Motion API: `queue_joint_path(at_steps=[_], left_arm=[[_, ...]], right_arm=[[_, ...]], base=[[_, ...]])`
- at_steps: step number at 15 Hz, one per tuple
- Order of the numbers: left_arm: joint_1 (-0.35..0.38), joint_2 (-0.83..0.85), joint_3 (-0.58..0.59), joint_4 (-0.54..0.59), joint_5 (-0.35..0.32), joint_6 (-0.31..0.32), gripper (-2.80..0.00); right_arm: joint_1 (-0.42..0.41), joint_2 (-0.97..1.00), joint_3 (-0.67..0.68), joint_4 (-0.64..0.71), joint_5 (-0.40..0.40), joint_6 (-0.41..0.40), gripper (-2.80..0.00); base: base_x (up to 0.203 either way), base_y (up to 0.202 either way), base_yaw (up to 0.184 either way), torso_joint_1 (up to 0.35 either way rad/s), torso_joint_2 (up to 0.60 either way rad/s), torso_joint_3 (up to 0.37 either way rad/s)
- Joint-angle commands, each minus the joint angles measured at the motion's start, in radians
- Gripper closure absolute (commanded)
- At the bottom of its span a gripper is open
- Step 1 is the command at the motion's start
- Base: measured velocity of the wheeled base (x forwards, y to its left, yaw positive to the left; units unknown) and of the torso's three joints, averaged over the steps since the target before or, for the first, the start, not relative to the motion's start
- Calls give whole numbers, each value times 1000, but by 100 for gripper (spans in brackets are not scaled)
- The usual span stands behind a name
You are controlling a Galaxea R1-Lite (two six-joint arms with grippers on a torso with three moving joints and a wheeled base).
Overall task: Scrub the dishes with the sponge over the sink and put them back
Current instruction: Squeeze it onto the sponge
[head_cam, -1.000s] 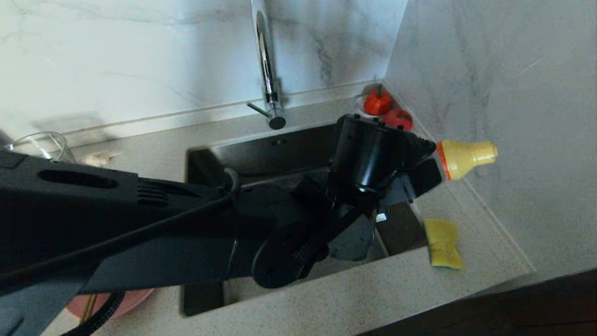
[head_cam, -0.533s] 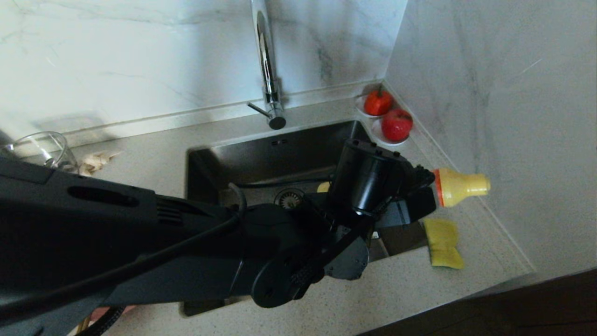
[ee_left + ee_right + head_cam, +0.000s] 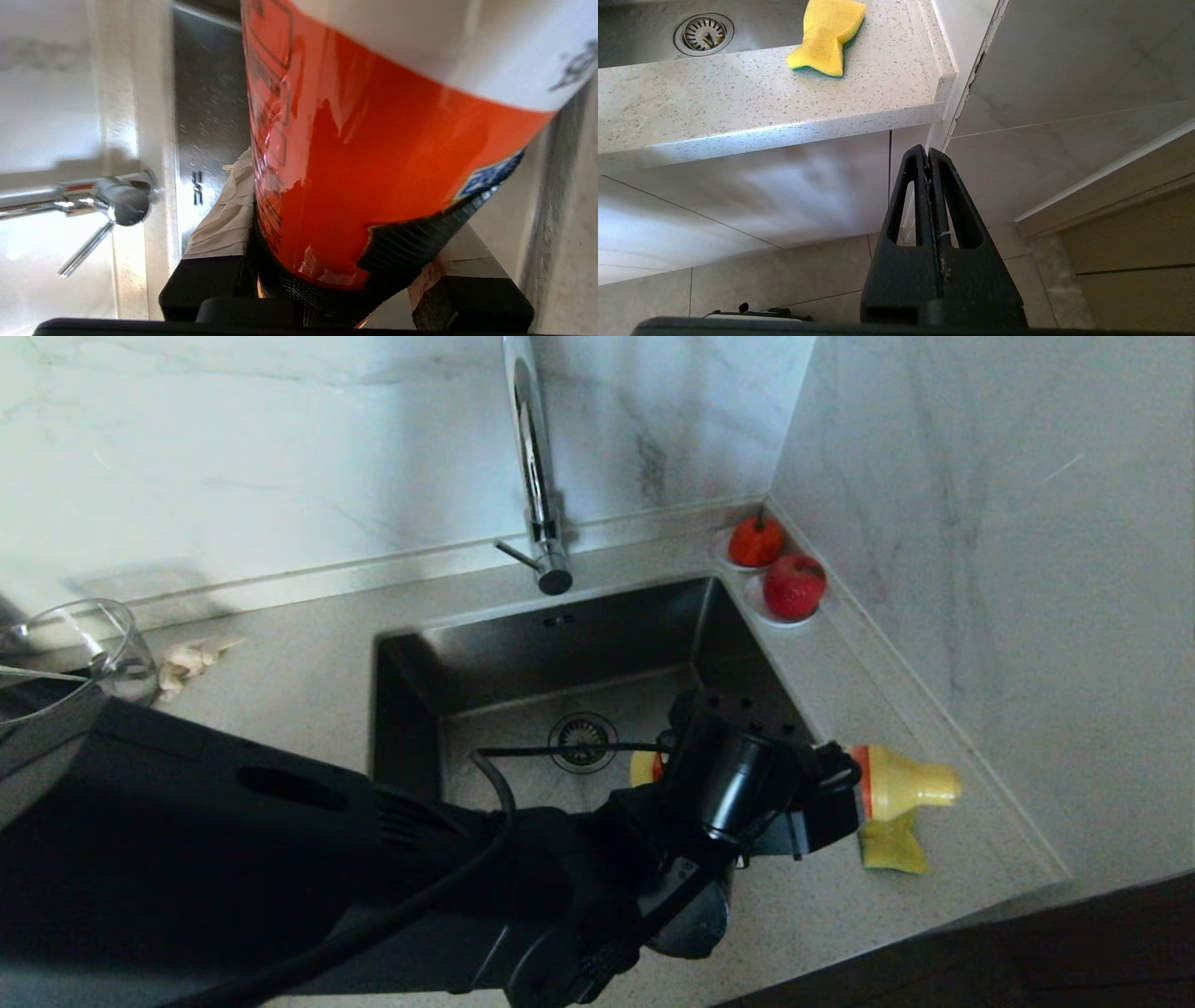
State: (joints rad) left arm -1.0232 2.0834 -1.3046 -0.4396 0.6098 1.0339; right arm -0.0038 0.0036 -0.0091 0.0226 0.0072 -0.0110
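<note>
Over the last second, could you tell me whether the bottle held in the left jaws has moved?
Yes. The yellow-capped bottle in the left gripper has come down and nearer, away from the red fruit, and now partly covers the sponge.

Soft, rather dim light falls on the counter, with a grey shadow on the wall at its back left corner. Glare streaks the tap. The bottle in the left wrist view is blurred and glossy.

Yellow sponge with green underside, orange-labelled yellow bottle, red fruit, speckled beige worktop, dark steel sink, white grey-veined marble wall, black tool
</note>
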Motion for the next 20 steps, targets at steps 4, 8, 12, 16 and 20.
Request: queue_joint_path(at_steps=[4, 8, 12, 16, 20], left_arm=[[0, 27, 58, -43, 4, 48, 0], [-1, 62, 58, -61, 10, 78, 0], [0, 91, 63, -116, 10, 115, 0], [0, 96, 64, -128, 44, 180, 0], [-2, 110, 58, -146, 62, 261, 0]], right_arm=[[-1, -1, 0, 0, 0, -1, 0], [-1, -1, 0, 0, 0, -1, 0], [0, -1, 0, 0, 0, 0, 0], [1, -1, 0, -1, 0, -1, 0], [-1, -1, 0, -1, 0, 0, 0]], base=[[0, 0, 0, 0, 0, 0], [0, 0, 0, 0, 0, 0], [0, 0, 0, 0, 0, 0], [0, 0, 0, 0, 0, 0], [0, 0, 0, 0, 0, 0]])
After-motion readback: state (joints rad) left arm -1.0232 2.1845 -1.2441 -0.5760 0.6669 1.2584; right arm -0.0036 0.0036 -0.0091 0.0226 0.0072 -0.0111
